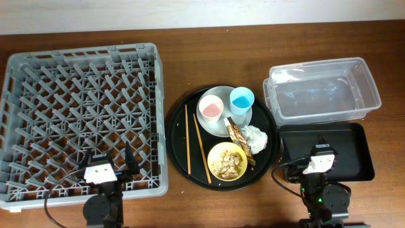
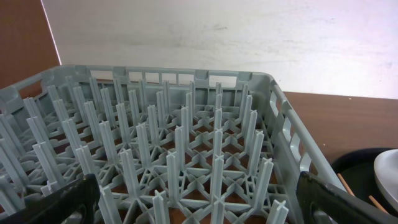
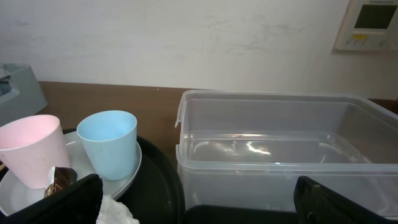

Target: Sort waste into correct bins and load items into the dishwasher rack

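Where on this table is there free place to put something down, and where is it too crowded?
Bare table lies behind the round black tray, between dishwasher rack and clear tub; also in front of that tray. The tray itself is crowded.

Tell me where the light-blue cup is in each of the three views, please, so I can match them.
Overhead: the light-blue cup stands right of centre, on the upper right of the pale plate.
Left wrist: not in it; only the plate's edge shows at far right.
Right wrist: lower left, beside the pink cup.
Shared landmark: the pale plate, seen in all three.
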Controlling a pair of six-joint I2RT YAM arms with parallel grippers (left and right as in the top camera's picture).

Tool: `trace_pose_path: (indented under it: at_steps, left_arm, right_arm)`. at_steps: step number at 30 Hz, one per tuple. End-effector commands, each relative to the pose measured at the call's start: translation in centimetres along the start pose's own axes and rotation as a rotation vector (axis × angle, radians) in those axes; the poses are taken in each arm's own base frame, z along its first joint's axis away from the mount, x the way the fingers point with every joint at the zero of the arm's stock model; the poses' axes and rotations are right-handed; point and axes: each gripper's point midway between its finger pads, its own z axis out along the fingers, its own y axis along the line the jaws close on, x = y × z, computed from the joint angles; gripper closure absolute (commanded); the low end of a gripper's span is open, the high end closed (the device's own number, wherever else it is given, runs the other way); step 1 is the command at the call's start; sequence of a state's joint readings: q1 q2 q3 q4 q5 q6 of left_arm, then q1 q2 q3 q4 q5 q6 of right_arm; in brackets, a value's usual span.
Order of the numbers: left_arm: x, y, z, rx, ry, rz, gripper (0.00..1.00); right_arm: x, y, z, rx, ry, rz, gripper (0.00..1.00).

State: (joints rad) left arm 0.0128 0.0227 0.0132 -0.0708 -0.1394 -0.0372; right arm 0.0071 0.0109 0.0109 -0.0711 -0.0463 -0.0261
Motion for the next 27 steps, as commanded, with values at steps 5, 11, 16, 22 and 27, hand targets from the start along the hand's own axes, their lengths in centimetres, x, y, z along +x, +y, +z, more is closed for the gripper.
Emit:
trace_pose_path:
  at_steps: [5,11,16,22,27]
  left_arm:
    - [0.21,0.33,0.04,-0.018,0.006,0.021,0.01]
    - [0.21,0.33,0.04,-0.018,0.006,0.021,0.01]
    - [0.21,0.33,0.04,-0.018,0.006,0.021,0.01]
    - [0.21,0.33,0.04,-0.018,0.006,0.021,0.01]
    - [0.21,0.33,0.04,-0.018,0.006,0.021,0.01]
  right_arm:
    - [0.23,-0.19,0.0,0.008,0.004,0.009,0.01]
    - [0.23,-0.19,0.0,0.008,0.004,0.009,0.01]
    - [0.23,-0.19,0.0,0.008,0.004,0.009,0.01]
    - [0.23,-0.19,0.0,0.008,0.004,0.009,0.01]
    - [0.23,-0.19,0.0,0.008,0.004,0.009,0.01]
